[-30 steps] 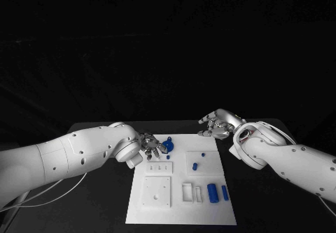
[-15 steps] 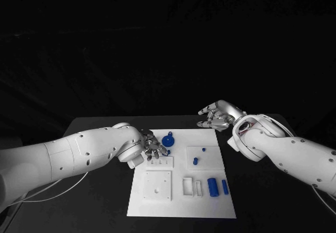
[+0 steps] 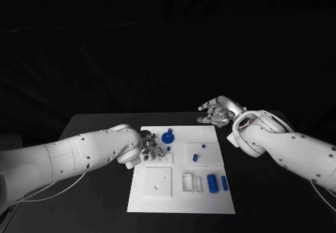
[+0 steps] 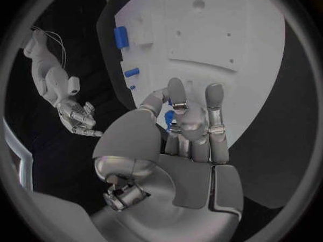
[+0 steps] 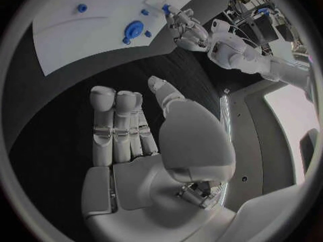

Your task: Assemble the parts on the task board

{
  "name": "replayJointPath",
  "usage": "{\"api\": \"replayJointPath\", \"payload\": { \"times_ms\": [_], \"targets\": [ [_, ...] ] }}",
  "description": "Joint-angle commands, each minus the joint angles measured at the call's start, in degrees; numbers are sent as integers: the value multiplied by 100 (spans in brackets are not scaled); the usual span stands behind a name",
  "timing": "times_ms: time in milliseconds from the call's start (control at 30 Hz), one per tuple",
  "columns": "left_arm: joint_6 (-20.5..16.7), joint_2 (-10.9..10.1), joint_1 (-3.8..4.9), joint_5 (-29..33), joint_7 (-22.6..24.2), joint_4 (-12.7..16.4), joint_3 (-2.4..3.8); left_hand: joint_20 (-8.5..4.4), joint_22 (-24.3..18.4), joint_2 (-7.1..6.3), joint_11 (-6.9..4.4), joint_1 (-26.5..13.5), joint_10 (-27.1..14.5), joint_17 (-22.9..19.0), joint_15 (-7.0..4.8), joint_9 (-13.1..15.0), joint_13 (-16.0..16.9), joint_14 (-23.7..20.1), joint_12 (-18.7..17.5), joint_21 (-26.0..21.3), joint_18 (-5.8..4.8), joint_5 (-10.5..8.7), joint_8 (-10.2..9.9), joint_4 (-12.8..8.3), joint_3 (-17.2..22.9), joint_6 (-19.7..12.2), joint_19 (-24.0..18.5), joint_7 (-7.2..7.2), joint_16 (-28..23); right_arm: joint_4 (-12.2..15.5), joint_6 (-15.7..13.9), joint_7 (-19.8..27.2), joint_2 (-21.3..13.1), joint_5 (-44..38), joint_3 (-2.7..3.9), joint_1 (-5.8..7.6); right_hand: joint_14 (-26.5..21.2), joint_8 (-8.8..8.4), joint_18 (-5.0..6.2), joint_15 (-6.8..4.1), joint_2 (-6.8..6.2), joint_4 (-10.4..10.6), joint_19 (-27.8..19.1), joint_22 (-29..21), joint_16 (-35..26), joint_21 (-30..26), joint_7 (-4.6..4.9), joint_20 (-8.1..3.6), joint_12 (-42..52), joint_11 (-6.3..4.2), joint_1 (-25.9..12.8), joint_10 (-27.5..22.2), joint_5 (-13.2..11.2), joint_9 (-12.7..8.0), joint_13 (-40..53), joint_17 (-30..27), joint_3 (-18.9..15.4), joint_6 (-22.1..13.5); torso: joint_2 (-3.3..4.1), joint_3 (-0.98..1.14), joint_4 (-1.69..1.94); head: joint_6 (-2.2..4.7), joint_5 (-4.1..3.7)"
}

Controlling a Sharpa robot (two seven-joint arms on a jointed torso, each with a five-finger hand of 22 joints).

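The white task board point(image 3: 180, 203) lies in the middle of the black table. My left hand point(image 3: 150, 149) hovers over the board's left side, beside a small raised plate point(image 3: 161, 158). It pinches a small blue part point(image 4: 169, 121) between thumb and fingertips. A round blue disc point(image 3: 168, 138) sits just beyond that hand, with a small blue peg point(image 3: 168, 148) near it. Two more pegs point(image 3: 195, 157) stand right of centre. Two blue cylinders point(image 3: 212, 184) lie near the board's right edge. My right hand point(image 3: 219, 112) hangs past the board's far right corner, fingers apart and holding nothing.
A square raised plate with holes point(image 3: 158, 182) and a white slot frame point(image 3: 188, 183) occupy the board's near half. Black table point(image 3: 91, 141) surrounds the board on all sides. A thin cable point(image 3: 59, 190) trails under my left arm.
The camera has shifted, so the whole scene sits higher. Relative to the board, my left hand has drawn back from the blue disc toward the small raised plate. The right hand lifted slightly away.
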Motion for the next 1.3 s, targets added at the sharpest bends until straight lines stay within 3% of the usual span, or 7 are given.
{"api": "replayJointPath", "payload": {
  "times_ms": [33,400,1300],
  "targets": [
    [-72,-5,-30,-257,-37,2,-1,16,69,53,-51,-20,290,12,15,4033,-16,32,36,-63,0,23,35,-35,23,1145,44,-610,49,13,0,58,-4,4,5,1,-22,-7,63,-13,-4,-2,66,402,26,-36,10,-2,36,-8,-64,-37,37,6,-8,-7,33,43,-3,-1,4,-28,11],
    [-70,-16,-115,-278,-78,-10,-2,17,185,58,-51,-37,290,19,17,4058,-18,31,63,-138,-6,29,38,-42,28,1147,78,-612,68,14,8,51,-13,4,11,1,-18,-7,61,-16,-6,-13,72,406,29,-27,9,-4,39,-10,-79,-33,87,5,-18,-10,54,48,-1,-6,-1,-48,25],
    [260,-26,-126,-236,-185,-59,-2,6,432,90,-44,-109,291,20,20,4105,-28,32,81,-345,-42,21,39,-63,38,1159,135,-616,87,-13,38,38,3,4,13,1,-13,-7,59,-19,-11,-23,78,407,32,-24,7,-8,44,-13,-104,-32,151,5,-28,-14,80,55,-5,-3,-3,-80,7]
  ]
}}
